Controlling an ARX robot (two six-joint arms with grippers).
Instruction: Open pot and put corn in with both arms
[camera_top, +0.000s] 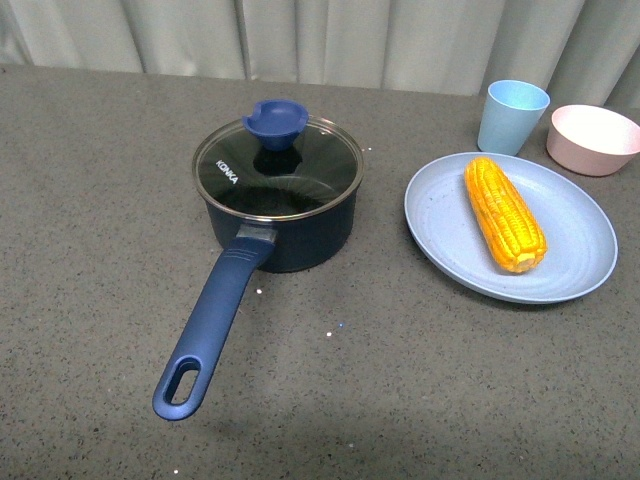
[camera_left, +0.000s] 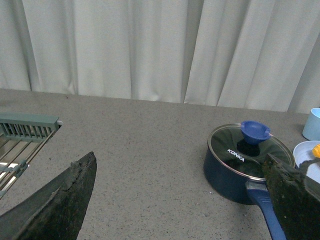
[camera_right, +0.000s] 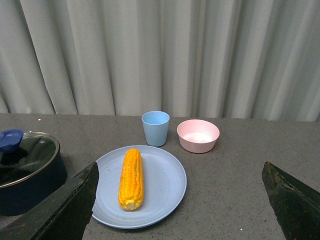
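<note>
The navy pot (camera_top: 290, 235) stands mid-table with its glass lid (camera_top: 278, 168) on, blue knob (camera_top: 273, 123) on top, and its long handle (camera_top: 215, 325) pointing toward me. The corn (camera_top: 504, 213) lies on a pale blue plate (camera_top: 580, 245) to the right. Neither arm shows in the front view. My left gripper (camera_left: 182, 200) is open and empty, back from the pot (camera_left: 227, 172). My right gripper (camera_right: 180, 205) is open and empty, back from the corn (camera_right: 131, 177) and plate (camera_right: 162, 185); the pot (camera_right: 30, 182) shows at that view's edge.
A light blue cup (camera_top: 511, 116) and a pink bowl (camera_top: 592, 139) stand behind the plate at the far right. A metal rack (camera_left: 22, 137) shows at the edge of the left wrist view. Grey curtains hang behind the table.
</note>
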